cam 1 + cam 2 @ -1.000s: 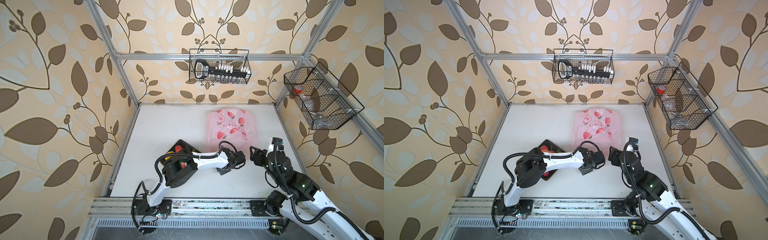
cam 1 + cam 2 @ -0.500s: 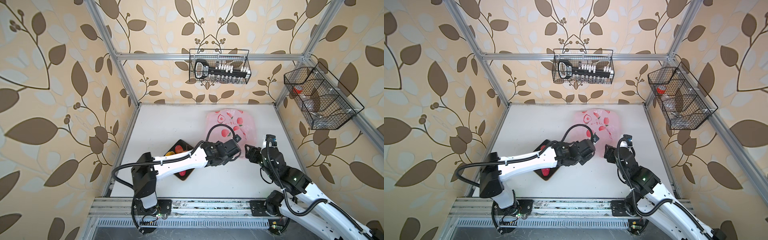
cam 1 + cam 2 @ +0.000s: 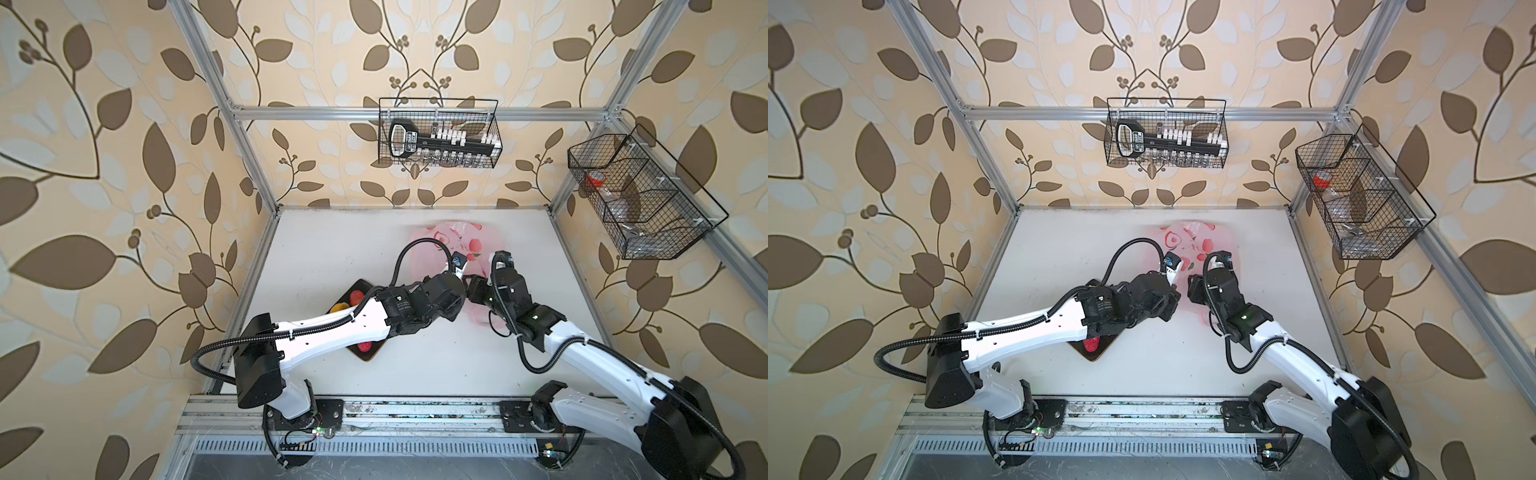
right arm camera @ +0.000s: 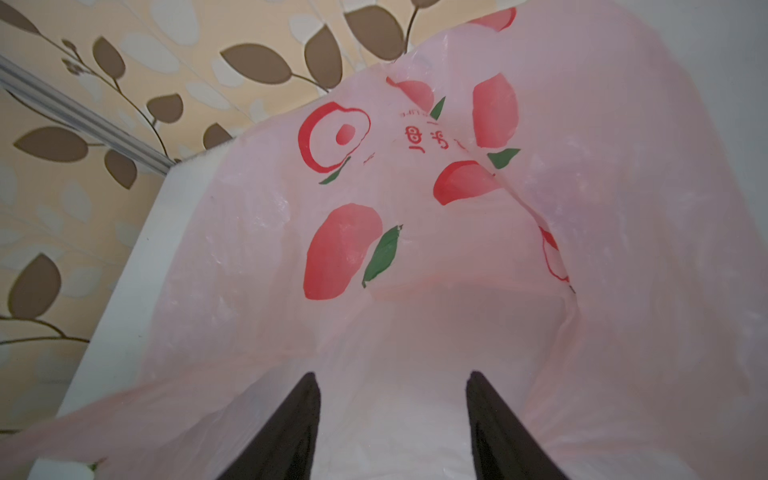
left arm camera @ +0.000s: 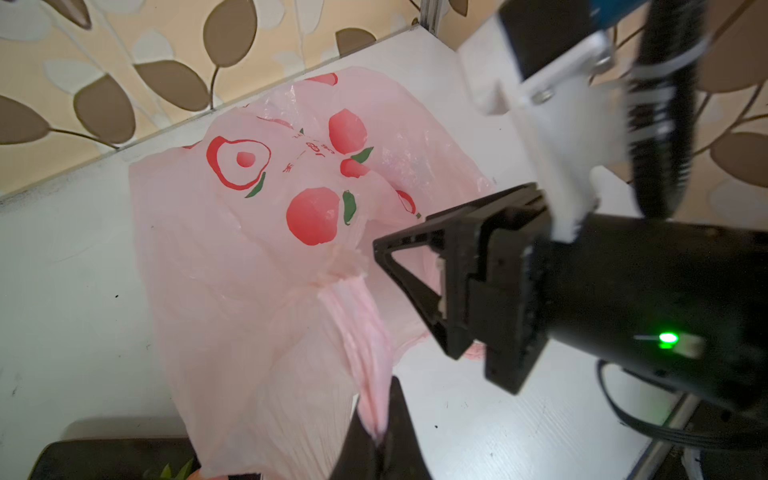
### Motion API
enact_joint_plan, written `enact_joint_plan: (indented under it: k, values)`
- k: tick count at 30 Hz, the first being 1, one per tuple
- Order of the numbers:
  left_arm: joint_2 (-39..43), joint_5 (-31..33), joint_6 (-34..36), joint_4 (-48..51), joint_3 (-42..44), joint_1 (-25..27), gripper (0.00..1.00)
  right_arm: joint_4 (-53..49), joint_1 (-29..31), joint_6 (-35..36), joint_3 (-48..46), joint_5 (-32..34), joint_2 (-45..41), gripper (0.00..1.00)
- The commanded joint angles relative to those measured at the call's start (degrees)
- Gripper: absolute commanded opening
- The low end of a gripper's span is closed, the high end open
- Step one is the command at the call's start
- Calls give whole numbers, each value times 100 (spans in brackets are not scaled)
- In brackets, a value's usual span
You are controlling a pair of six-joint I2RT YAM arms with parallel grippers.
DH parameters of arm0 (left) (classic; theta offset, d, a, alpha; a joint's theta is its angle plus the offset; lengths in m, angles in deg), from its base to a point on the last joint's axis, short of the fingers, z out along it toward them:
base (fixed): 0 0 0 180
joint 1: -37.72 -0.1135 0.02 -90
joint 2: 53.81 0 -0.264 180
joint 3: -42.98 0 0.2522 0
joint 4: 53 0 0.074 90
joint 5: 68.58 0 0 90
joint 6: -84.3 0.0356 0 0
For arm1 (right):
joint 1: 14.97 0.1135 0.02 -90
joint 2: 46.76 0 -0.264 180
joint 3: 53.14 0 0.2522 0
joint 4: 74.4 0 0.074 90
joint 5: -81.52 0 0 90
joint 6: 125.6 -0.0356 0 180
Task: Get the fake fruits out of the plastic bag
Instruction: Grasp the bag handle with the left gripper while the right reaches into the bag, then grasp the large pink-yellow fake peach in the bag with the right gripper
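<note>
Left gripper [image 5: 376, 411]: fingers together, clamped on a twisted loop handle [image 5: 353, 324] of the plastic bag [image 3: 457, 239]. A second ago barely apart and low at the bag's edge nearest the dark mat [image 3: 1078, 347]; now shut and raised. Left arm unfolded from a bent elbow to a long reach across the mat. Bag's mat-side end hauled up off the counter [image 3: 332, 249] by that handle, film stretched taut. Rest of the bag on the counter just beyond the mat, bunched shorter than before.

Right gripper [image 4: 392, 374]: brought forward from clear of the bag to its mat-side end, close beside the left. Fingers apart, narrower than a second ago, nothing visibly clamped between them; pink film all round the tips. Inside the mouth or only pressed against the film: cannot tell.

On the mat: a red strawberry [image 3: 1091, 344], a reddish fruit [image 3: 356, 296] and a yellow-orange fruit [image 3: 338, 308], already out, unmoved. No fruit discernible through the film.

Reading: bag secured by one handle, so mouth-opening under way. Probably leaves the right gripper to take the other side or reach in. Risk of thin film tearing or slipping under the pull.
</note>
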Motion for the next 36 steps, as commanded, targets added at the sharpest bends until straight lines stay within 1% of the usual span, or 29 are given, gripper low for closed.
enact_joint_plan:
  k: [1, 4, 8, 11, 13, 17, 20, 21, 26, 28, 31, 36]
  values:
    - [113, 6, -377, -380, 52, -64, 0, 918, -15, -9, -213, -349, 357, 48]
    - [185, 55, -555, -547, 124, -67, 0, 1418, -72, -170, -331, -361, 788, 46]
    - [280, -138, -670, -672, 142, -68, 0, 2103, -228, -408, -291, -419, 1443, 46]
    - [322, -336, -723, -686, 139, -66, 0, 2508, -361, -504, -159, -209, 1909, 48]
    - [362, -473, -758, -652, 144, -67, 0, 2598, -491, -500, -13, 22, 2151, 52]
    - [480, -879, -723, -550, 199, -55, 0, 2802, -899, -548, 174, 217, 2558, 59]
    - [485, -1045, -710, -396, 240, -55, 0, 2833, -1202, -560, 268, 327, 2725, 63]
    - [681, -1089, -709, -363, 282, -59, 0, 2841, -1261, -534, 282, 411, 2735, 66]
    - [852, -1352, -698, -316, 522, -55, 0, 2624, -1611, -471, 445, 574, 2813, 78]
    - [888, -1449, -674, -269, 586, -46, 0, 2493, -1686, -395, 551, 595, 2871, 82]
    - [926, -1595, -649, -239, 670, -46, 0, 2184, -1738, -288, 803, 672, 3097, 86]
    - [904, -1839, -623, -216, 718, -47, 0, 1641, -1817, -235, 1239, 724, 3562, 87]
